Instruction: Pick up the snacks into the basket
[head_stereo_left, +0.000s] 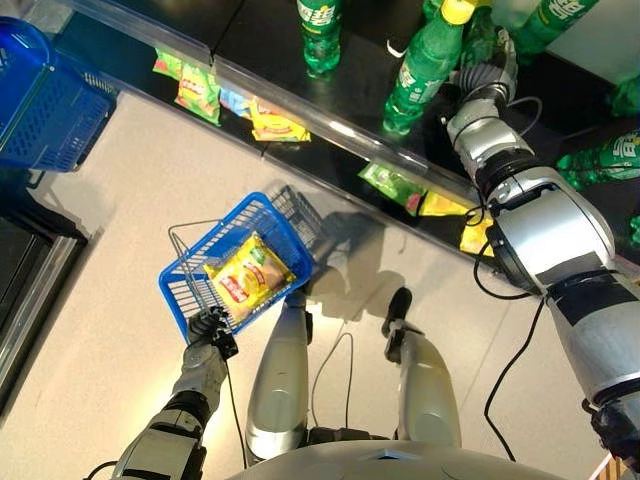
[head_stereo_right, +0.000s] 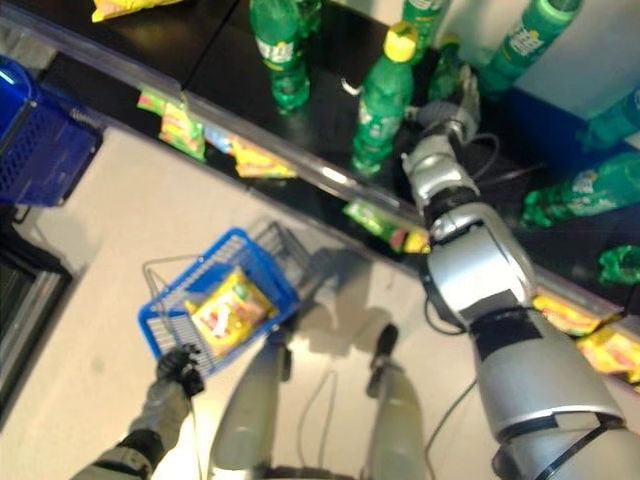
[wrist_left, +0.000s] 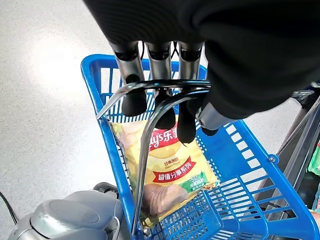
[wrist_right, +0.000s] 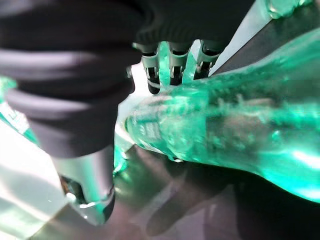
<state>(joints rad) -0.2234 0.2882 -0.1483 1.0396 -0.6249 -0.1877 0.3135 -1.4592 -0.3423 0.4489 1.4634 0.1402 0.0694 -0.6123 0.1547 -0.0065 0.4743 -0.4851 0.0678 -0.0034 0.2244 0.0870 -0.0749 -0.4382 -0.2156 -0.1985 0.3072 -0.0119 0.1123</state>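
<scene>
A: What's nearest?

B: The left hand (wrist_left: 165, 75), low at the robot's left side. Its fingers (wrist_left: 134, 102) are curled round the wire handles (wrist_left: 150, 107) of a blue basket (head_stereo_left: 275, 215), which hangs above the pale floor (head_stereo_left: 110, 240).

A: Anything in the basket?

B: One yellow snack bag (wrist_left: 167, 167), lying flat on the bottom. It carries a red band with white writing and a green patch near one corner; I'll leave the print itself unread.

A: And farther out?

B: A dark shelf (head_stereo_left: 270, 40) runs across. Under its front edge hang more snack packets (head_stereo_left: 190, 85), green, yellow and red, their labels too small to make out. On top stand green bottles (head_stereo_left: 320, 35), one with a yellow cap (head_stereo_left: 456, 12).

A: The right hand?

B: The right hand (head_stereo_right: 455, 95) is up on the shelf among the bottles. In its wrist view the fingers (wrist_right: 172, 62) lie against a green bottle (wrist_right: 225, 130) with a dark label, the thumb (wrist_right: 90, 190) apart below. I cannot tell whether they clasp it.

A: Anything else?

B: A second blue basket (head_stereo_left: 45, 100) sits on the floor at far left.
</scene>
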